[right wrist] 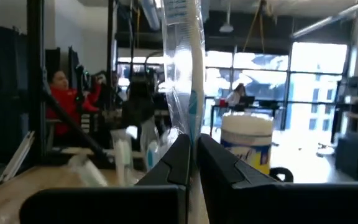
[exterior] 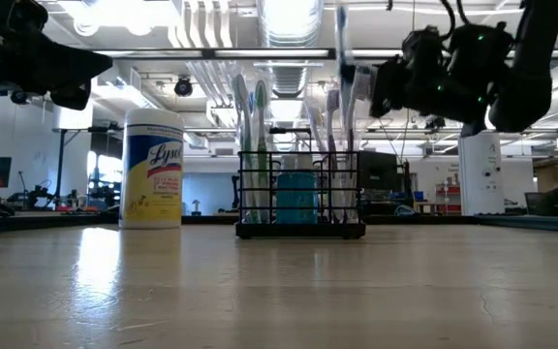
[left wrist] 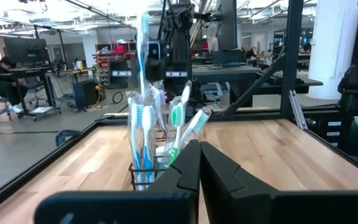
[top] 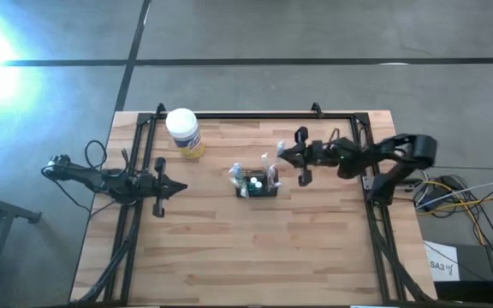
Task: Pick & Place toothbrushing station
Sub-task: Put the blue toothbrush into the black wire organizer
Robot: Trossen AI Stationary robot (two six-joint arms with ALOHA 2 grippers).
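Note:
The toothbrushing station (top: 258,189), a small black wire caddy, stands on the wooden table near its middle with several toothbrushes upright in it (exterior: 300,199) (left wrist: 143,169). My right gripper (top: 281,154) (right wrist: 193,144) hovers just beyond the caddy's far right corner, pointing toward the table's left, shut on a toothbrush in a clear wrapper (right wrist: 184,68) (exterior: 341,44). My left gripper (top: 183,186) (left wrist: 199,155) waits shut and level left of the caddy, pointing at it, holding nothing. My right gripper pinches the wrapped toothbrush's handle (right wrist: 190,127) between its two fingers. The fingers come nearly level from the table's right side and lie across the brush. The brush stands upright and rises well above the fingers (left wrist: 143,37); its lower end is hidden.
A white-lidded jar with a yellow label (top: 185,133) (exterior: 151,167) stands at the far left of the table. Black frame rails (top: 255,115) run along the table's far, left and right edges. People sit at desks in the room beyond.

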